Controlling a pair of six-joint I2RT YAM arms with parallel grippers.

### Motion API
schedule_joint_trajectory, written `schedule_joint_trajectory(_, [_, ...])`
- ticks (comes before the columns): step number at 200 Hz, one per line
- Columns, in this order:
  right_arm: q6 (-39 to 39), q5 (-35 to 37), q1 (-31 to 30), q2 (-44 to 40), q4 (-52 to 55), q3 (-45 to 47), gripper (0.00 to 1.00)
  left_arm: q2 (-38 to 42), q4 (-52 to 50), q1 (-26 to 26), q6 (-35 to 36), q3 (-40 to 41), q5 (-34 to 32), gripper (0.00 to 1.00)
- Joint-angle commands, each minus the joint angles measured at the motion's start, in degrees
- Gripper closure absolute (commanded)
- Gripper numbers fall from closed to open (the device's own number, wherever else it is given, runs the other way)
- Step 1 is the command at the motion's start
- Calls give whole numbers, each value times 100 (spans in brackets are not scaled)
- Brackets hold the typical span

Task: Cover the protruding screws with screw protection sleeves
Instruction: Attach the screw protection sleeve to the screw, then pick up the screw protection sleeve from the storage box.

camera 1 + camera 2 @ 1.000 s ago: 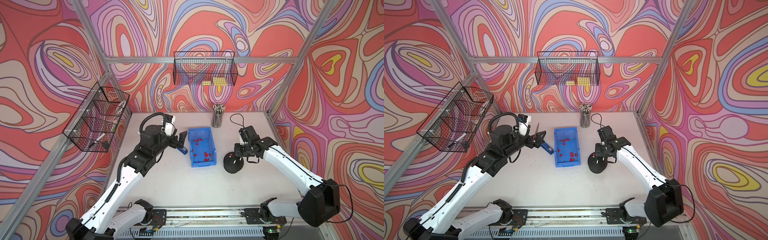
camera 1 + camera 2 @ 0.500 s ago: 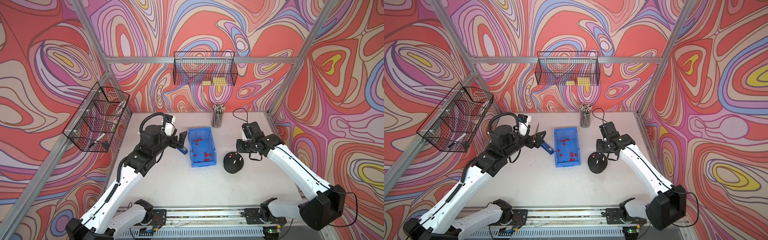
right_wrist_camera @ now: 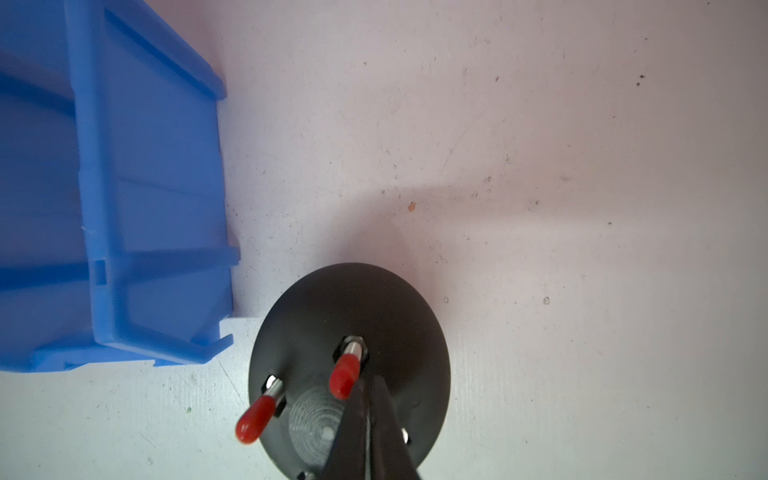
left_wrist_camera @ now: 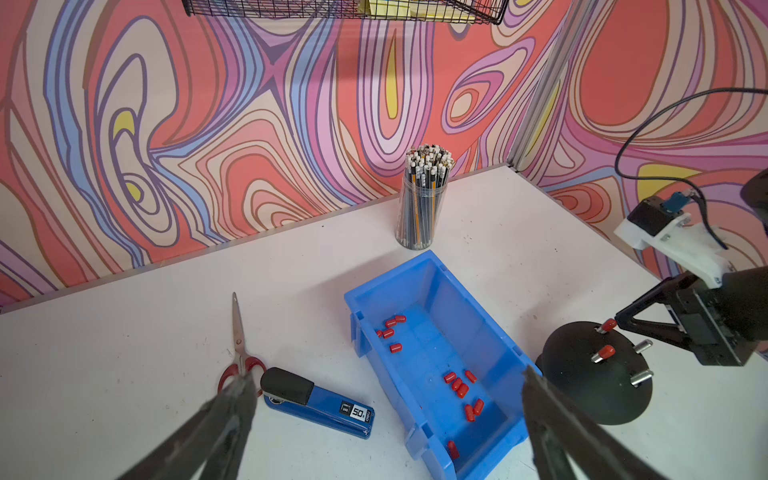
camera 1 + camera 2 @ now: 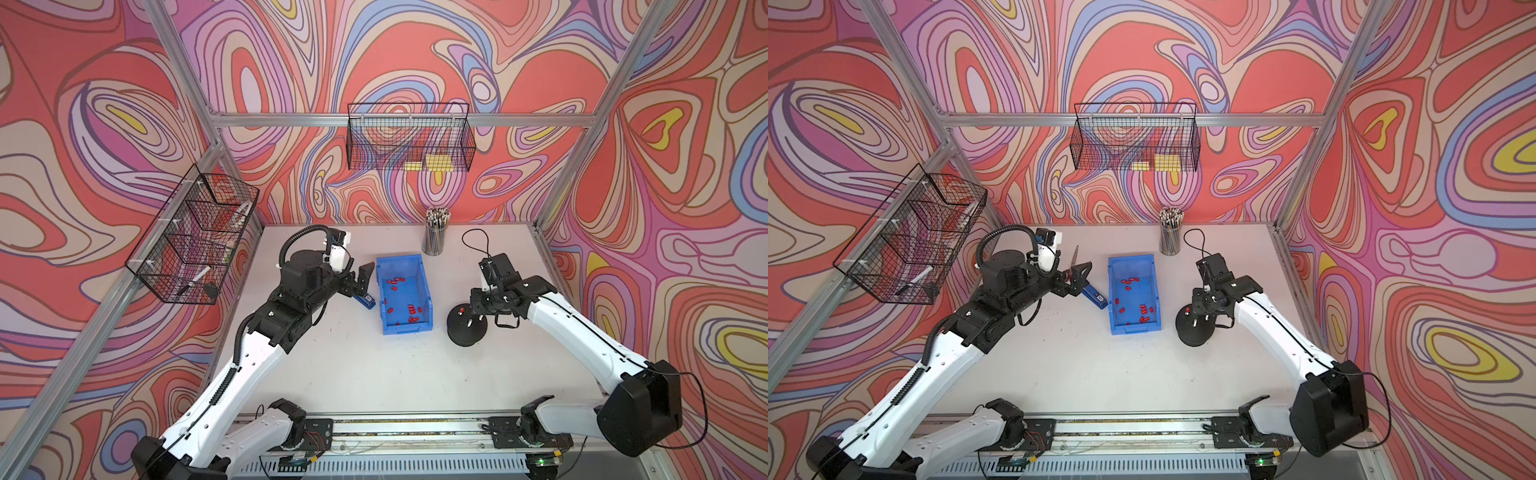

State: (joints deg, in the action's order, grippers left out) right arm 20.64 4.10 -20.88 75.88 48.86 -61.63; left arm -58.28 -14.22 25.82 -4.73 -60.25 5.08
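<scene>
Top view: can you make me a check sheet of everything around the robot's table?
Surface: white table, a few small marks.
Job's things: black base with two capped screws and two bare screws; spare sleeves in the blue bin.
Clutter: stapler, scissors, pencil cup.
Grippers: left gripper open near the stapler; right gripper shut beside a capped screw.
Cables: black cable looping above the right wrist.
Surroundings: two wire baskets on swirly walls.
</scene>
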Motion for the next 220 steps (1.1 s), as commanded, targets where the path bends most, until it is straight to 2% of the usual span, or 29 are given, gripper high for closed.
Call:
schedule_joint_trajectory(1, [36, -88, 21, 2, -97, 7, 92, 28, -55, -14, -1, -159, 49, 1])
schedule_joint_trajectory(46, [25, 333, 17, -86, 525, -634, 88, 27, -52, -21, -3, -162, 54, 1])
schedule_joint_trajectory(73, [57, 96, -25, -145, 762, -1197, 85, 36, -55, -12, 7, -156, -23, 1])
schedule_joint_trajectory(87, [108, -4, -297, -162, 630, -1427, 83, 31, -54, -22, 29, -145, -84, 1])
schedule_joint_trajectory(103, [159, 55, -870, -63, 437, -1649, 82, 10, -55, -24, 42, -153, -242, 1])
schedule_joint_trajectory(127, [147, 166, -1660, 392, 283, -1989, 80, 1, -202, -25, 71, -152, -587, 1])
schedule_joint_trajectory(148, [245, 156, -2069, 862, 77, -2064, 79, 11, -272, -20, 108, -157, -971, 1])
schedule_joint_trajectory(184, [471, -34, -2425, 1605, -443, -2020, 78, 69, -323, -34, 173, -137, -1575, 1])
schedule_joint_trajectory(220, [653, -312, -2525, 2291, -956, -2037, 78, 89, -279, -59, 148, -101, -1608, 1])
